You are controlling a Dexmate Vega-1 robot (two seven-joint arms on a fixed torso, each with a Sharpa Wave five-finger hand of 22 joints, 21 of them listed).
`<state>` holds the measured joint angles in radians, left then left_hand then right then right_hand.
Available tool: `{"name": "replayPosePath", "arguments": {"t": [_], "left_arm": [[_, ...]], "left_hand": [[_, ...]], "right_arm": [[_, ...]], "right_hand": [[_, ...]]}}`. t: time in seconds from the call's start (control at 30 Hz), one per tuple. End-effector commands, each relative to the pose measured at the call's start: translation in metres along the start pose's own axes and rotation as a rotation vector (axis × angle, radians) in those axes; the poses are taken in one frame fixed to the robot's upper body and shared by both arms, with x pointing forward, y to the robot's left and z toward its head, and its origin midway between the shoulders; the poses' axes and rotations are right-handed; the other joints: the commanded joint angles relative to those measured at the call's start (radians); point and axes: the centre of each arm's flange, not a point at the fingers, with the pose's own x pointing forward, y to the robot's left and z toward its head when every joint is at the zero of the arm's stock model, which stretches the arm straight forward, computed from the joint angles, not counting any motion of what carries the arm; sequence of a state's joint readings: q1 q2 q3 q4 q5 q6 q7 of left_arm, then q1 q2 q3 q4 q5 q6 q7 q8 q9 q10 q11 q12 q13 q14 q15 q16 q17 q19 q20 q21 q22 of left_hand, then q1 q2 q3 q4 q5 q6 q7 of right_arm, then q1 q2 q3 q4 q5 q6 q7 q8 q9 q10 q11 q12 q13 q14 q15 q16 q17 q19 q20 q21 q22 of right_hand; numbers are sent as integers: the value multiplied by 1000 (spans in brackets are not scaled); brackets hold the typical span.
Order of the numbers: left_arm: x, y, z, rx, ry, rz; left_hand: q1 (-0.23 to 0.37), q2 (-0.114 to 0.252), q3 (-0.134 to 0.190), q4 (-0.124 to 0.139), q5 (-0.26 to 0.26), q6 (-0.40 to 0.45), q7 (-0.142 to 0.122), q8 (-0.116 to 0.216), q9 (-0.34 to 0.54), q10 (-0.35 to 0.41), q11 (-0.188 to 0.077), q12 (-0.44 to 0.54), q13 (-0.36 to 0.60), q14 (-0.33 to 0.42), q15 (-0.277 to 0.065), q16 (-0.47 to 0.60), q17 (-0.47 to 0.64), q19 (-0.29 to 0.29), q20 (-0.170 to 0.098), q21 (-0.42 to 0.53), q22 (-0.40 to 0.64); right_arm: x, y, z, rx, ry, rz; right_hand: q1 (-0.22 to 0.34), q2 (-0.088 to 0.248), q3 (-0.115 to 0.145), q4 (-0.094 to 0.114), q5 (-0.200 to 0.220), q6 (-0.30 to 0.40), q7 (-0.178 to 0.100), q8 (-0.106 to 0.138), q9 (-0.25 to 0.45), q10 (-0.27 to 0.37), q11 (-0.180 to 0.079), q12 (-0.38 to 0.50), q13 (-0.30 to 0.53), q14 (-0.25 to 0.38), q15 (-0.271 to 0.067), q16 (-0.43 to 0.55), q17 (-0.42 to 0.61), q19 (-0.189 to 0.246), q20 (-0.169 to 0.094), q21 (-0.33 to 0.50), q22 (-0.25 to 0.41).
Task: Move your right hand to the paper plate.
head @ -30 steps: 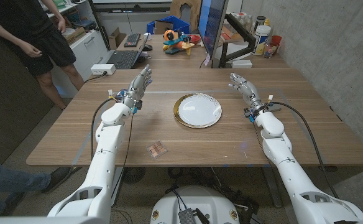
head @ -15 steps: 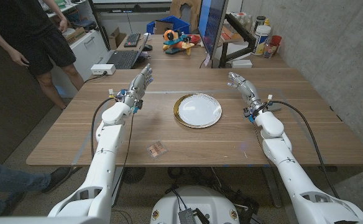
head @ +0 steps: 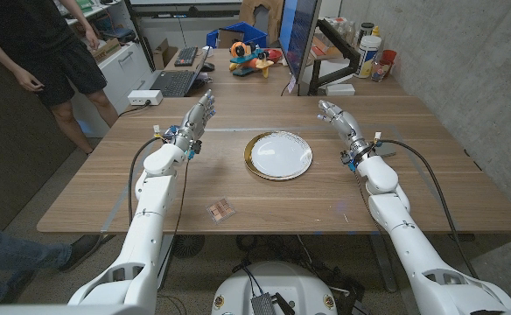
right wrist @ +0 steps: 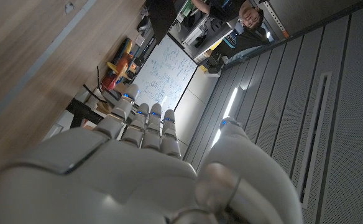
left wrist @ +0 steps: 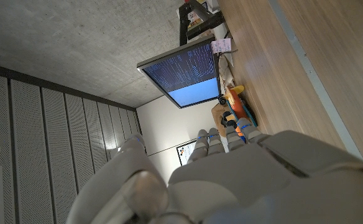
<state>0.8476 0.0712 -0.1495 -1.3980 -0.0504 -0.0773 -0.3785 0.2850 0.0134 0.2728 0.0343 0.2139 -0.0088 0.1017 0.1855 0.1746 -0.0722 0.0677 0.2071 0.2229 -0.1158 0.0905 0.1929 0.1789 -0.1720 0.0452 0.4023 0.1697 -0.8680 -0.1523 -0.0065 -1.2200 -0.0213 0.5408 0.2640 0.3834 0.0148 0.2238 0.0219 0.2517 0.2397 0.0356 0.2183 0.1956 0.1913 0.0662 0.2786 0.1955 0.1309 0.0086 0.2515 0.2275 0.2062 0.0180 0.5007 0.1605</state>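
Right hand (head: pixel 334 117) is hovering over the table (head: pixel 413 175), off to the right of the plate (head: pixel 279 156) and apart from it, fingers stretched out together and holding nothing. Seen from its wrist camera, the right hand (right wrist: pixel 138 168) is showing straight fingers (right wrist: pixel 145 127) side by side. Plate is sitting at the table's middle, white with a gold rim. Left hand (head: pixel 197 116) is hanging on the plate's other side, well apart from it, fingers extended and gripping nothing. Near the front edge, a small card (head: pixel 221 210) is lying flat. Behind the table, a laptop (head: pixel 173 83) and a monitor (head: pixel 299 39) are standing, and a person (head: pixel 41 52) is standing at the far left.
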Motion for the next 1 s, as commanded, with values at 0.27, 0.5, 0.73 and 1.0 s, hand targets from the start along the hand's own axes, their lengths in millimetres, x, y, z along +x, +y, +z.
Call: {"name": "replayPosePath", "arguments": {"t": [0.27, 0.5, 0.73, 1.0], "left_arm": [[-1, 2, 0, -4, -4, -3], [-1, 2, 0, -4, -6, -3], [-1, 3, 0, -3, -6, -1], [-2, 4, 0, -6, -7, 0]], "left_hand": [[1, 9, 3, -5, -4, 11, 4, 6, 5, 0, 5, 3, -2, -2, 3, 1, 5, -43, 8, -9, 4], [0, 10, 3, -6, -5, 12, 3, 6, 5, 1, 5, 4, -4, -3, 3, 1, 5, -42, 8, -13, 4], [0, 10, 2, -7, -5, 13, 4, 6, 5, 1, 6, 4, -6, -2, 3, 1, 5, -41, 7, -16, 4], [-1, 11, 2, -8, -6, 16, 5, 6, 5, 2, 6, 4, -8, -2, 3, 0, 5, -40, 6, -20, 4]], "right_arm": [[4, 10, 12, -57, -35, 34], [4, 13, 15, -78, -44, 40], [4, 15, 17, -96, -46, 48], [6, 18, 19, -135, -56, 65]], "right_hand": [[-9, 2, 0, -5, 7, 10, -1, 1, -1, 9, -3, -5, -1, -3, 2, -6, 0, -17, 2, -17, 3], [-11, 2, -1, -5, 9, 13, -11, 1, -1, 12, -5, -8, -1, -7, 3, -9, -2, -33, 1, -31, 3], [-12, 2, -2, -6, 10, 15, -20, 0, -1, 18, -7, -10, -1, -7, 3, -11, -4, -41, 2, -40, 3], [-15, 0, -4, -7, 13, 25, -44, 2, -1, 25, -12, -12, -1, -6, 6, -12, -6, -44, 5, -51, 3]]}}
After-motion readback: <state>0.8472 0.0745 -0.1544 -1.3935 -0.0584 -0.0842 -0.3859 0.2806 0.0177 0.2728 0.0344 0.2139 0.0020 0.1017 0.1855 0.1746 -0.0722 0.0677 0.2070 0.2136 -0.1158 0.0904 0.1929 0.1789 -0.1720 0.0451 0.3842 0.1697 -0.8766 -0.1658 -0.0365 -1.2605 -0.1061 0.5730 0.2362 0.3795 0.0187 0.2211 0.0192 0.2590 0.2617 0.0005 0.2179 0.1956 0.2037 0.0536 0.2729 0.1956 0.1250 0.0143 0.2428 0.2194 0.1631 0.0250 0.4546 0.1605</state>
